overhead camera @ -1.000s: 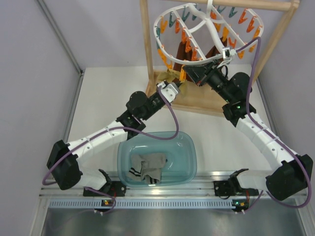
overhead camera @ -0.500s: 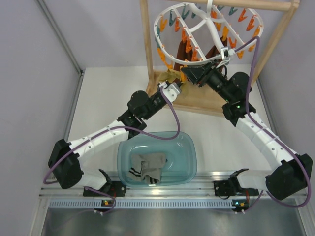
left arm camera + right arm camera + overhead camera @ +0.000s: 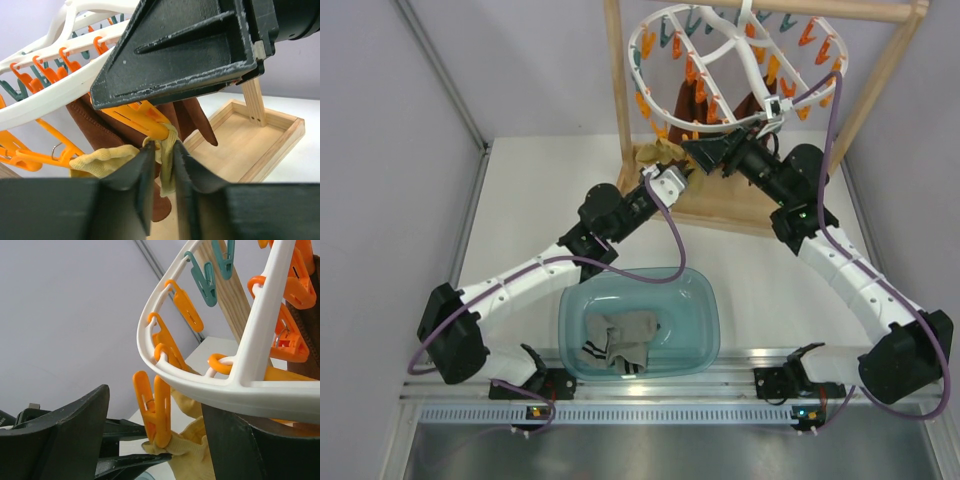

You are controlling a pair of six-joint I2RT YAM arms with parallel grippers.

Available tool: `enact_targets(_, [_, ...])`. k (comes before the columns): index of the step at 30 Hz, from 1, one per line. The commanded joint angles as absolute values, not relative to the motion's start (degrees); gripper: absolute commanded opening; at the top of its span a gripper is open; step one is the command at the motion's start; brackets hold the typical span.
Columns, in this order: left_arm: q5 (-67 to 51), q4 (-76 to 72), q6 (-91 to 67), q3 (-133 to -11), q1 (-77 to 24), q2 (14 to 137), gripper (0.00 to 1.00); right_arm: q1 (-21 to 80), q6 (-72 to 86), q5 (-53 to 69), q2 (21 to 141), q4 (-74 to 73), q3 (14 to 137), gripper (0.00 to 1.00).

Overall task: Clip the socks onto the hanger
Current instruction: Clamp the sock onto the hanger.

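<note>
The white hanger [image 3: 760, 68] hangs from the wooden rack with orange and teal clips round its ring. One orange clip [image 3: 159, 412] bites the cuff of a mustard-yellow sock [image 3: 195, 445]. My right gripper [image 3: 157, 405] stands open, a finger well clear on each side of that clip. In the left wrist view my left gripper [image 3: 163, 155] sits just under the clip [image 3: 145, 122], its fingers narrowly apart with the sock's cuff [image 3: 170, 172] hanging between them, loose on one side. Two grey socks [image 3: 620, 340] lie in the basin.
Long dark brown socks [image 3: 692, 100] hang from the hanger behind the yellow one. The wooden rack post [image 3: 616, 80] and its tray base [image 3: 730, 205] stand under both grippers. A teal basin [image 3: 705, 300] sits near the table's front edge between the arm bases.
My right gripper has opened and let go of the orange clip, which now grips the sock. The left fingers have parted slightly. The hanger has swung a little to the left.
</note>
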State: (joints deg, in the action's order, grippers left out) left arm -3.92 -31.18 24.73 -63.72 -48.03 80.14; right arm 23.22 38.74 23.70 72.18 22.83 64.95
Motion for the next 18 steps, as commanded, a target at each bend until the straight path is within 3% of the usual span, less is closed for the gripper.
enact_targets(1, [-2.8,-30.5,23.3,-65.7,-47.8,77.9,0.29,22.9,38.6,24.6,71.8,22.9,68.0,0.72])
enact_targets(7, [-0.5,-21.7,17.9,-63.5,-47.8,73.0,0.47,22.9,37.2,26.8,69.0,17.9,66.2,0.78])
enact_targets(14, [1.5,-8.6,9.7,-61.0,-47.8,64.5,0.71,23.0,35.9,28.2,64.4,11.2,62.2,0.93])
enact_targets(18, [1.6,-1.7,4.3,-60.0,-47.8,61.0,0.72,23.7,34.7,28.7,60.4,8.7,58.8,0.95])
